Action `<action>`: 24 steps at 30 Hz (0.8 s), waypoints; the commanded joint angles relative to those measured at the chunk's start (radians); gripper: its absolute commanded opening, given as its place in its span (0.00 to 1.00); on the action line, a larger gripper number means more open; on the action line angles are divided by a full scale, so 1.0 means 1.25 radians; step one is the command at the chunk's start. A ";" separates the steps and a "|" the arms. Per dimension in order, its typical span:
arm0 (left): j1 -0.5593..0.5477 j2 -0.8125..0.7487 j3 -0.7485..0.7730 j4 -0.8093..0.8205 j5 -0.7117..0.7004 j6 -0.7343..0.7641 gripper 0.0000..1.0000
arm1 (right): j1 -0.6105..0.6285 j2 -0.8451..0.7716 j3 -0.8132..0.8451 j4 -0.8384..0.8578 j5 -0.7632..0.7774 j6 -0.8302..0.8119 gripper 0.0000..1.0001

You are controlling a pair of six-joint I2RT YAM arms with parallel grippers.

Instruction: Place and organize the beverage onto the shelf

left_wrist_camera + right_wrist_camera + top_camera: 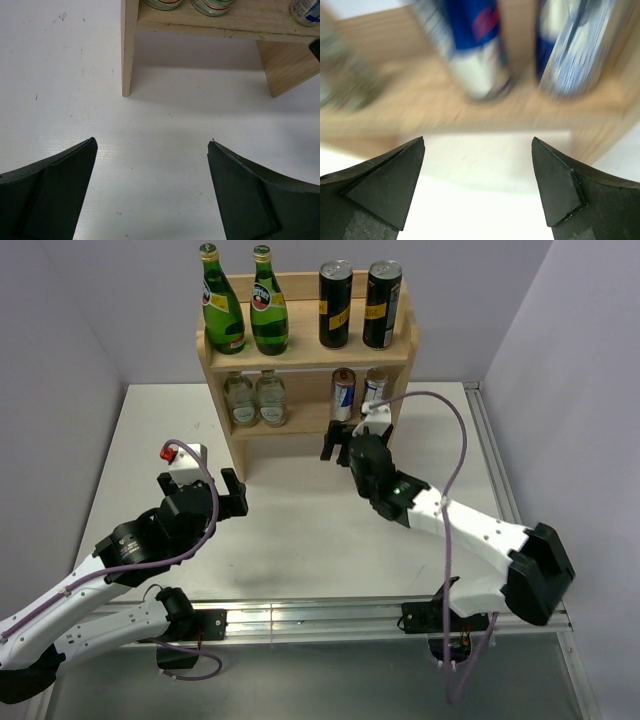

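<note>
The wooden shelf (306, 356) stands at the back of the table. On its top board stand two green bottles (222, 308) (268, 306) on the left and two black cans (335, 305) (382, 305) on the right. On the lower board stand two slim blue-and-silver cans (343, 393) (375, 387), blurred in the right wrist view (476, 47) (575, 47). My right gripper (347, 436) (478, 145) is open and empty just in front of them. My left gripper (236, 492) (152, 145) is open and empty over the table, short of the shelf's left leg (128, 55).
Two clear pale bottles (238, 398) (270, 397) stand on the lower board at the left; their bases show in the left wrist view (162, 4) (212, 6). A purple cable (455, 455) arcs over the right arm. Grey walls close in both sides.
</note>
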 commanded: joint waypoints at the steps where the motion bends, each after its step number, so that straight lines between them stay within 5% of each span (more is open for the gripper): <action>1: 0.003 -0.005 0.000 0.016 0.000 0.005 0.99 | 0.078 -0.137 -0.069 -0.006 0.021 0.062 0.95; 10: 0.004 0.000 0.001 0.018 -0.001 0.007 0.99 | 0.273 -0.460 -0.069 -0.289 0.225 0.113 1.00; 16: 0.008 0.005 0.001 0.013 -0.010 0.002 0.99 | 0.277 -0.617 -0.055 -0.259 0.191 0.007 1.00; 24: 0.019 0.021 0.001 0.012 -0.013 0.001 0.99 | 0.277 -0.619 -0.057 -0.242 0.125 -0.051 1.00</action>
